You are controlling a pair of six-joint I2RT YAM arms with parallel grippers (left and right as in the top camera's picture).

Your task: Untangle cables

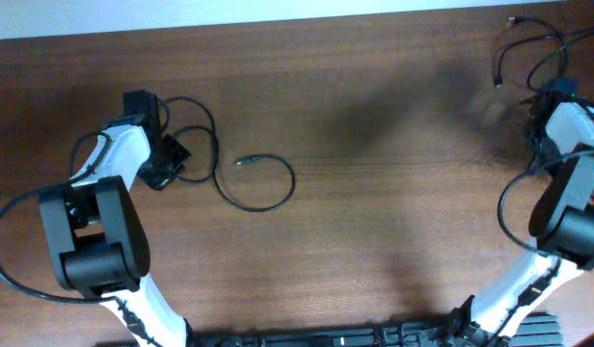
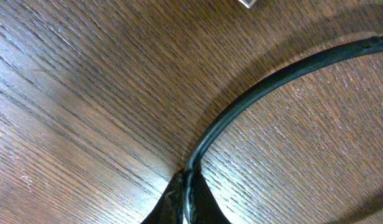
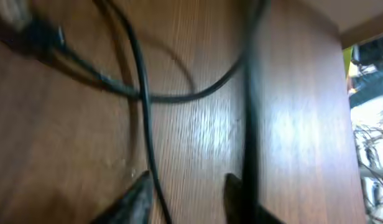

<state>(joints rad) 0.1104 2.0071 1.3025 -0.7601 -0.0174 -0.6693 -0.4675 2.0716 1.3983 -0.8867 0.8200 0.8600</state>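
Note:
A thin black cable lies on the left half of the table, curving from my left gripper round to a metal-tipped plug. My left gripper is shut on this cable low at the tabletop. Another thin black cable lies looped at the far right corner. My right gripper is beside it. In the right wrist view its fingers are open just above the wood, with a blurred cable strand running between them close to the left finger.
The wooden table has its far edge near the right cable, and its right edge shows in the right wrist view. Thicker black robot wires loop by the left arm's base.

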